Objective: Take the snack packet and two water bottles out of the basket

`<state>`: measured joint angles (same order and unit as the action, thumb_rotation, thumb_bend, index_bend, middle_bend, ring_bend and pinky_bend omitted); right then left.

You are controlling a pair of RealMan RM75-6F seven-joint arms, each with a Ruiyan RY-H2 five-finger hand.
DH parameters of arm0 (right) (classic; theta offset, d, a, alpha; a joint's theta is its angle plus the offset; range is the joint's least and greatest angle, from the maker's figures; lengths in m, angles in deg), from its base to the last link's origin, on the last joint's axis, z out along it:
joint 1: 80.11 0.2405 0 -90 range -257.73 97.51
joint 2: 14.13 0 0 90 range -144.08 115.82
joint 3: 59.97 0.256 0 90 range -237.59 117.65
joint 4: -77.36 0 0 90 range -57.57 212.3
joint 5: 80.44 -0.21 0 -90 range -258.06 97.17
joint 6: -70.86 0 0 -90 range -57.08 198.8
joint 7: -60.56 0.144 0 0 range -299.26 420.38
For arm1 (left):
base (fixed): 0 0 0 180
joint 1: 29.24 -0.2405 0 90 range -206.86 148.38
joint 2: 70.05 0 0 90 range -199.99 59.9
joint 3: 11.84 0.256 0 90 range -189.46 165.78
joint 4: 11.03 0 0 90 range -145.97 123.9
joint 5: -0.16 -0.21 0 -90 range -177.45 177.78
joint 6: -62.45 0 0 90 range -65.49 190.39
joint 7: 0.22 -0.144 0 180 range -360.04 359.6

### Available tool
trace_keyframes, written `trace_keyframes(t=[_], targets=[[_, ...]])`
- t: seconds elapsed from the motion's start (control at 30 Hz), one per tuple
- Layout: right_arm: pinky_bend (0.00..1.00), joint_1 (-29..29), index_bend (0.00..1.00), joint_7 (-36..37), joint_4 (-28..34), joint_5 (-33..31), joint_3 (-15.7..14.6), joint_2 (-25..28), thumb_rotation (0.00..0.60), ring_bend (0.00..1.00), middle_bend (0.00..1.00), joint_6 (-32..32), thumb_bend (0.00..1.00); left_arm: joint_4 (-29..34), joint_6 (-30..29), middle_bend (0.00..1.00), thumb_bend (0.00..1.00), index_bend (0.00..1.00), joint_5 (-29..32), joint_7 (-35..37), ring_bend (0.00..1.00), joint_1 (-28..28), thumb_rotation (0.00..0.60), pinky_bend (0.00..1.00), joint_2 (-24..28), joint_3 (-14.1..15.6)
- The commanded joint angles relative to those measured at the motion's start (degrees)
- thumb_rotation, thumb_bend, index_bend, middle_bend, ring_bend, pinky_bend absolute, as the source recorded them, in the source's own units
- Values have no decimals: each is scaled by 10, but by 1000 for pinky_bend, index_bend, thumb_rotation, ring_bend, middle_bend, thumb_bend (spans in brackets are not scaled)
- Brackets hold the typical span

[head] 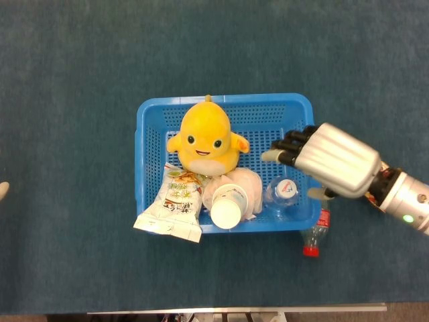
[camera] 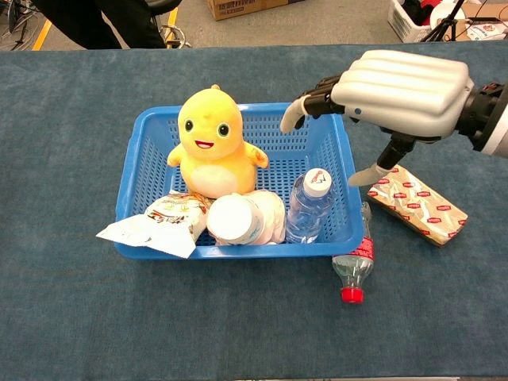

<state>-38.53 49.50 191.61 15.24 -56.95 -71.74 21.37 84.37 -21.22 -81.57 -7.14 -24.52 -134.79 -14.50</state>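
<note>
The right hand (camera: 401, 94) hangs over the right end of the basket (camera: 131, 171), palm down, fingers apart and holding nothing; its fingertips reach left past the basket's right wall. The clear bottle (camera: 308, 206) still inside stands near-upright in the near right corner, white cap up, leaning a little against the wall. It lies just below and slightly nearer than the hand, so I judge the coming move to be a drop down and toward the near side, with the fingers closing round the bottle's upright body. The right hand is far the closer; of the left hand (head: 3, 190) only a pale tip shows at the left edge, well apart from everything, and whether it is spread or curled cannot be told.

The red-capped bottle (camera: 354, 264) is already out, lying on the surface just beside the basket's near right corner, cap toward the near edge. A packet (camera: 417, 203) lies out on the surface to the right. Another packet (camera: 159, 223) hangs over the near left rim, beside a yellow plush (camera: 209, 143) and a white cup (camera: 233, 220).
</note>
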Motion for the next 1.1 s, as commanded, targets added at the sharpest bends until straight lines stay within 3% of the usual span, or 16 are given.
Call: trace_keyframes(t=[0.03,0.5,0.63,0.77,0.9,1.1], targets=[[518,9,266,10,6,-2,-2,-1,600,311,334,12,0,-2,0,286,139,410,1,3,210,-1,600,390,0,1],[518,28,266,11,-16,-17,-13,-35,600,311,335,51,0,-7,-4,286,139,410,0,11,210,-5,600,390,0,2],[564,33,274,12,-25,-25,-17,-45,600,315,349,63,0,-10,-6,286,139,410,0,15,210,-8,600,390,0,2],[624,35,341,14,-35,-32,-20,-56,600,374,387,68,0,-12,-6,286,139,410,1,18,210,-9,600,390,1,3],[663,38,461,13,-47,-37,-21,-68,600,481,492,70,0,-14,-7,286,139,410,1,21,210,-11,600,390,0,4],[675,42,512,15,-63,-48,-22,-84,600,521,515,76,0,-15,-9,286,139,410,0,24,210,-13,600,390,0,4]])
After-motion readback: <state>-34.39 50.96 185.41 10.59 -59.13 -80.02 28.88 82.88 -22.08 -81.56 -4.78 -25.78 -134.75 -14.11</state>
